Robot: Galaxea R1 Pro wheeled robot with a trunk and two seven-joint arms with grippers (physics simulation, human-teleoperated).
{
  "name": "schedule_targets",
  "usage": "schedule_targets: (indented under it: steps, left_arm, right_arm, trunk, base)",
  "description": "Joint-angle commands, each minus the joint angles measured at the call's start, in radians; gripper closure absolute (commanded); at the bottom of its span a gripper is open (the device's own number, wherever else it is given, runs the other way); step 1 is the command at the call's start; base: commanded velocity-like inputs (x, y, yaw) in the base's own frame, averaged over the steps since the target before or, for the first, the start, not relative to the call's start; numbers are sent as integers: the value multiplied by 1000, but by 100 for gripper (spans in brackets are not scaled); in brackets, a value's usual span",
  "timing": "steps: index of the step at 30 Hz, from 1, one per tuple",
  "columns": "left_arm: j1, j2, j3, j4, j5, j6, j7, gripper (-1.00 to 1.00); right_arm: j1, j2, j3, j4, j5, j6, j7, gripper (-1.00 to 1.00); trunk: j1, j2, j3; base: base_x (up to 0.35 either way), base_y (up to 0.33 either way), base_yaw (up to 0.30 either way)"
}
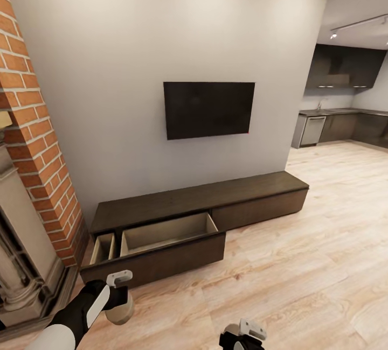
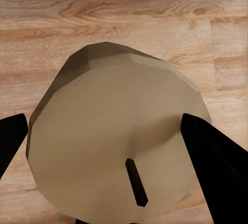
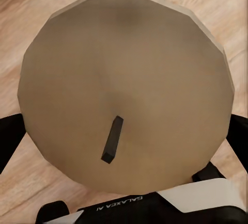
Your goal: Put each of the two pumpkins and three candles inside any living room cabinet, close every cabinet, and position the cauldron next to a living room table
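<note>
Along the far wall, under the TV [image 1: 209, 109], the cabinet [image 1: 215, 202] runs left to right, its left drawer [image 1: 161, 242] pulled out toward the robot with pale insides showing bare. The open drawer lies straight ahead of, and just beyond, the left gripper [image 1: 119, 292]. Its jaws are closed on a candle [image 1: 119, 309], black fingers [image 2: 214, 157] touching both sides, flat top and wick facing the wrist camera, axis upright. The right gripper [image 1: 243, 336], low at the near edge, likewise grips a second candle [image 3: 124, 87]. The left arm is nearer the drawer, so a short forward reach would likely bring its candle over the opening first.
</note>
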Motion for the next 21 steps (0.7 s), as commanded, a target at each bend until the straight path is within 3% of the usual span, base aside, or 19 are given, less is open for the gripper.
schedule_targets:
  steps: [1,13,15,17,21]
  left_arm:
    - [0,0,0,0,0,0,0,100]
    - [0,0,0,-3,2,6,-3,100]
    - [0,1,1,-6,4,11,-4,100]
    - [0,2,5,-8,8,26,-4,100]
    - [0,7,10,-33,11,132,-7,100]
  right_arm:
    - [0,0,1,3,1,-5,0,100]
    - [-3,14,6,-3,6,16,-14,100]
    - [-12,18,25,-30,13,92,-41,100]
    - [-31,18,39,-95,17,207,-113,100]
    - [-96,18,47,-257,4,394,-279,100]
  trunk:
    - [0,0,0]
    - [0,0,0]
    - [0,0,0]
    - [0,0,0]
    - [-15,28,13]
  base:
    - [55,-28,0]
    - [111,-93,0]
    - [6,-7,0]
    - [3,-3,0]
    - [0,0,0]
